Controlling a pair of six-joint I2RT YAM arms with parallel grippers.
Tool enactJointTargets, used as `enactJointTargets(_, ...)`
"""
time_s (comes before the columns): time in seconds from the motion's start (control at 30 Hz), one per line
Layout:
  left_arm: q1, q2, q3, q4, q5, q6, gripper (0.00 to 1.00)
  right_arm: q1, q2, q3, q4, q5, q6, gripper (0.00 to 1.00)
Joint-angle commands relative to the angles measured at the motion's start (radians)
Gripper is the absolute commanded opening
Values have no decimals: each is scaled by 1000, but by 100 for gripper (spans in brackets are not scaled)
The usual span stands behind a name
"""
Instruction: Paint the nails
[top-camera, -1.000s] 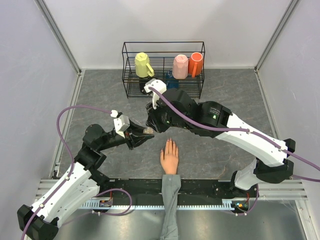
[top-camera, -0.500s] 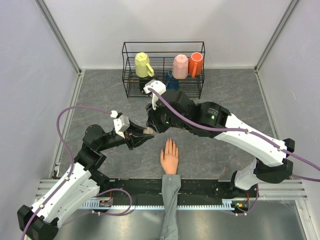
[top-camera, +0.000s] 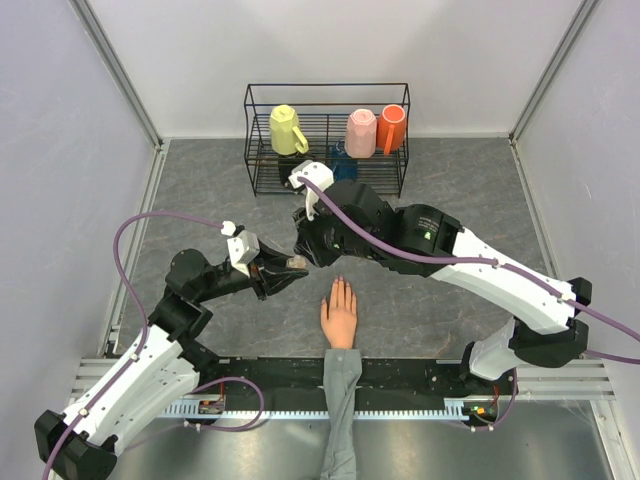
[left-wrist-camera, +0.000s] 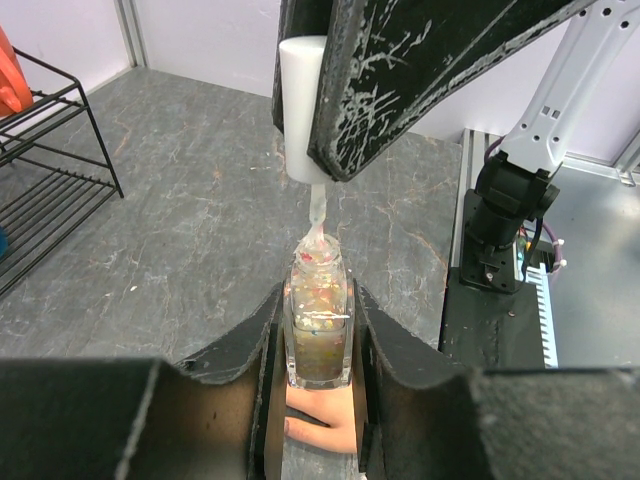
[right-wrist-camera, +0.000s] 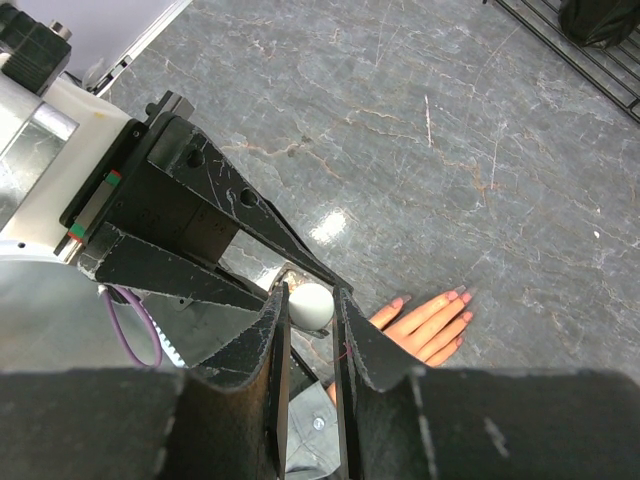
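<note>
A peach mannequin hand (top-camera: 339, 315) lies palm down near the front edge, its grey sleeve (top-camera: 340, 400) trailing toward me. Its nails (right-wrist-camera: 462, 293) look pinkish at the fingertips. My left gripper (left-wrist-camera: 318, 305) is shut on a clear glitter nail polish bottle (left-wrist-camera: 318, 335), held upright just beyond and left of the fingers. My right gripper (right-wrist-camera: 311, 300) is shut on the white brush cap (left-wrist-camera: 303, 110) directly above the bottle. The brush (left-wrist-camera: 317, 215) reaches down to the bottle's open neck. In the top view both grippers meet at the bottle (top-camera: 297, 261).
A black wire rack (top-camera: 327, 175) stands at the back, with a yellow cup (top-camera: 287, 130), a pink cup (top-camera: 361, 132) and an orange cup (top-camera: 393, 128) on it. Grey walls close in both sides. A black rail (top-camera: 420, 375) runs along the near edge.
</note>
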Motion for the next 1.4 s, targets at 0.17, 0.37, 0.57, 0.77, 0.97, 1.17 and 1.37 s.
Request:
enactJointTargets(0.17,6,-5,1,39,12,13,2,6,-35,-22,32,1,3,0)
enactJointTargets(0.37,5,-8,-1,39,13,15,2,6,-27,-29,44,-8,0,0)
enactJointTargets(0.57,6,-5,1,39,18,13,2,6,-18,-19,50,-10,-4,0)
enactJointTargets(0.77,5,-9,-2,39,13,15,2,6,-6,-25,49,-23,-3,0)
enactJointTargets(0.97,6,-9,-1,39,10,15,2,6,-9,-52,62,-34,5,0)
enactJointTargets(1.17,5,-14,-1,39,9,15,2,8,-12,-80,67,-33,3,0)
enactJointTargets(1.37,5,-14,-1,39,9,16,2,5,-6,-92,79,-40,-12,0)
